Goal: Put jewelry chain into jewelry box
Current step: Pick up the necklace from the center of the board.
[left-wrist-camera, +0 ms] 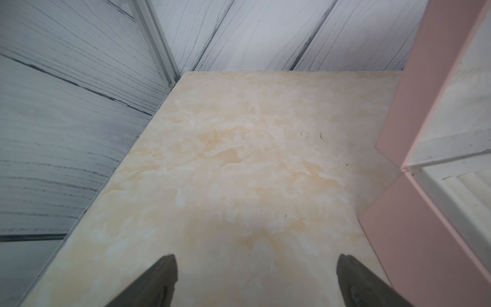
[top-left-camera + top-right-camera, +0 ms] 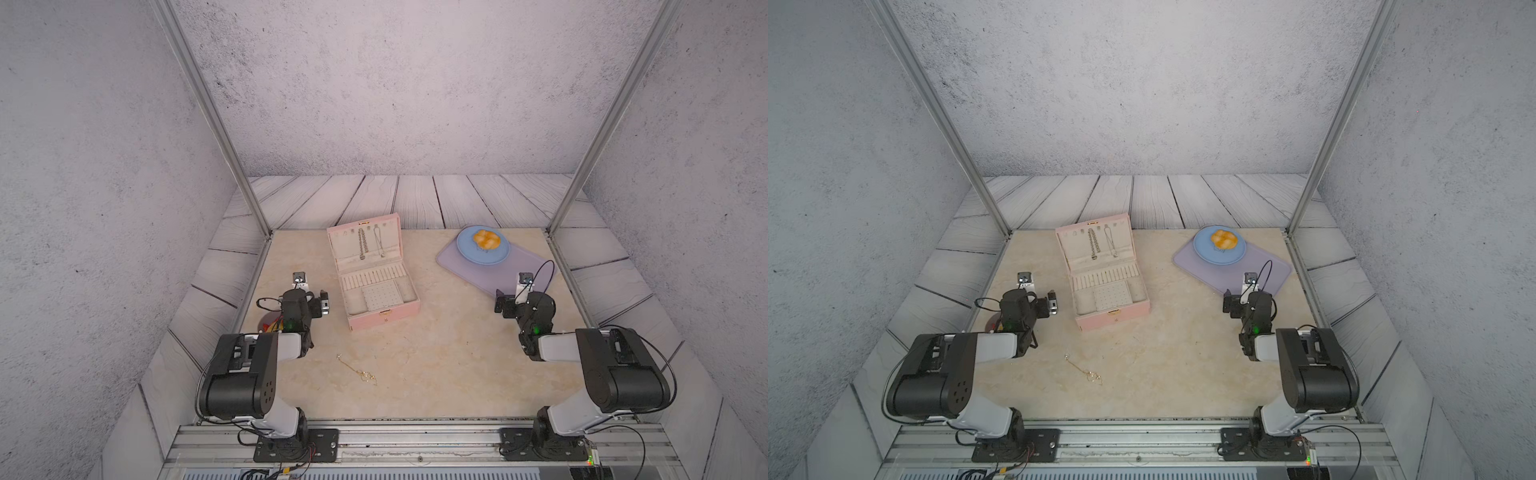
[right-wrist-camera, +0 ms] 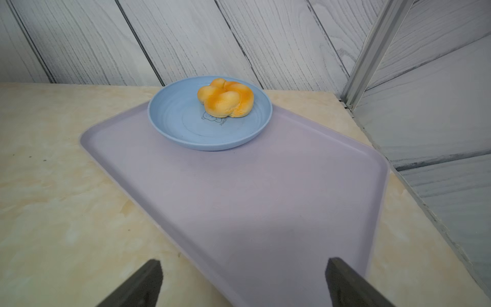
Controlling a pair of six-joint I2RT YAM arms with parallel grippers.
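While jewelry chain (image 2: 352, 368) lies on marbled tabletop (image 2: 457, 365), plank walls (image 2: 415, 201)

Left arm (image 2: 249, 374) and right arm (image 2: 615, 370) crouch folded low. Left end effector (image 1: 256, 263) and right end effector (image 3: 243, 263) gape wide, empty.

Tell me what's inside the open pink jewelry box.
In the jewelry box lid hang a chunky silver chain and a thin silver loop; the base shows ring rolls and a perforated panel. The gold chain lies outside. Under the panel is hidden.
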